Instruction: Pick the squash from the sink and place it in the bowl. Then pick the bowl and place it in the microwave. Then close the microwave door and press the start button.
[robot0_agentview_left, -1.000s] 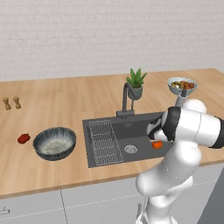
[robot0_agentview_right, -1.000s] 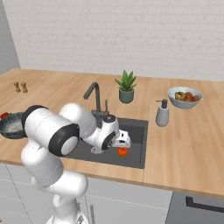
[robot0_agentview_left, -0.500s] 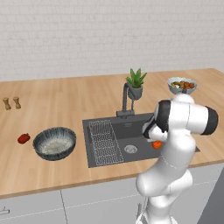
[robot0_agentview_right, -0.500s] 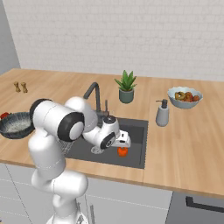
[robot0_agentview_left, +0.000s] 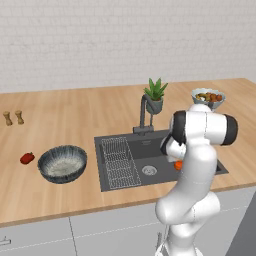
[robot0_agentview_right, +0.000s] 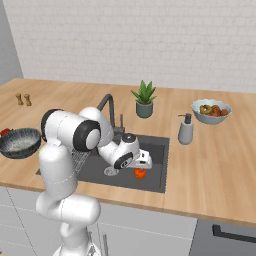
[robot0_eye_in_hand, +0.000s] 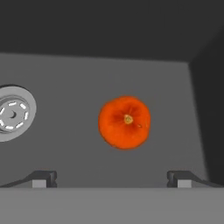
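So step 1 of 4 not done: squash (robot0_eye_in_hand: 124, 122) sits on sink (robot0_eye_in_hand: 87, 78) floor right of drain, gripper (robot0_eye_in_hand: 111, 177) above w/ jaws wide open, holding nothing; bowl (robot0_agentview_left: 62, 163) left of sink, empty.

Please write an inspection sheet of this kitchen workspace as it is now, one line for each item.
Surface: light wooden counter with dark grey recessed sink.
Job's things: small round orange-red squash on the sink floor; wide ribbed grey-blue bowl on the counter, apart from the sink.
Clutter: small dark red pepper-like item, two small shakers, potted green plant, grey soap dispenser, pale fruit bowl.
Pincer: open, above the squash, not touching.
Cables: nothing seen.
Surroundings: white brick wall.
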